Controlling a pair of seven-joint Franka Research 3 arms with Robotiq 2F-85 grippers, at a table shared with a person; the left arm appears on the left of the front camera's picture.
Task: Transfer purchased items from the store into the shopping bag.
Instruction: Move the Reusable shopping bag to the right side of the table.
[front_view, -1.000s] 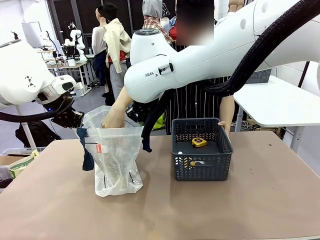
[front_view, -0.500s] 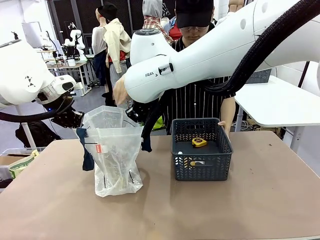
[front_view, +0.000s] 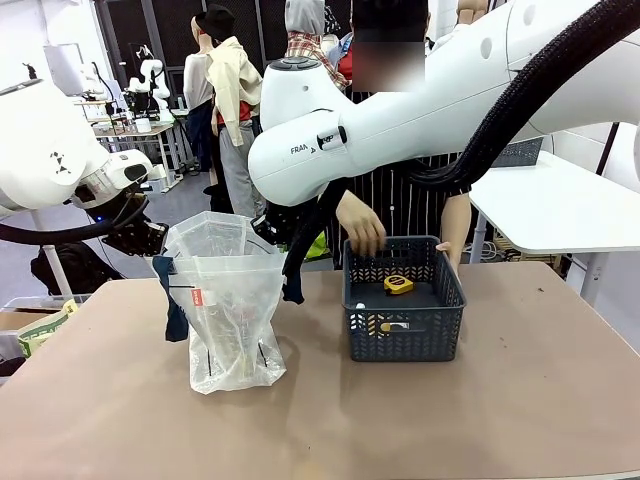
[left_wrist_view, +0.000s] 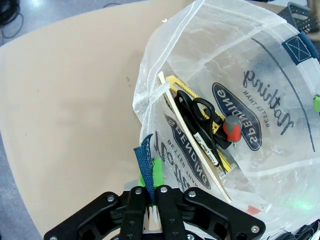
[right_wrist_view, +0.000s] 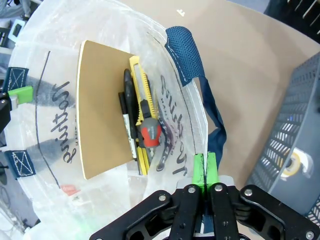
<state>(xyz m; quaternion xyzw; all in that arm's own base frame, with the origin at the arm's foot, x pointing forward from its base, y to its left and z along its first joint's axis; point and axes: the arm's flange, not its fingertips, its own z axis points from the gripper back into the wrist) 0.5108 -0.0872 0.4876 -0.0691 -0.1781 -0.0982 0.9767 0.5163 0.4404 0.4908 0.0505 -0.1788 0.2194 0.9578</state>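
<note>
Shopping bag (front_view: 235, 320) on brown tabletop (front_view: 480, 410), white table (front_view: 560, 205) beyond

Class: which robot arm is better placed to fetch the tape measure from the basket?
Right: the right gripper pinches the bag rim beside the basket; the left gripper holds the far rim. A person's hand hovers there.

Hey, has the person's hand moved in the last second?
Yes. The person's hand has gone from the shopping bag mouth rightward to the far left rim of the basket.
</note>
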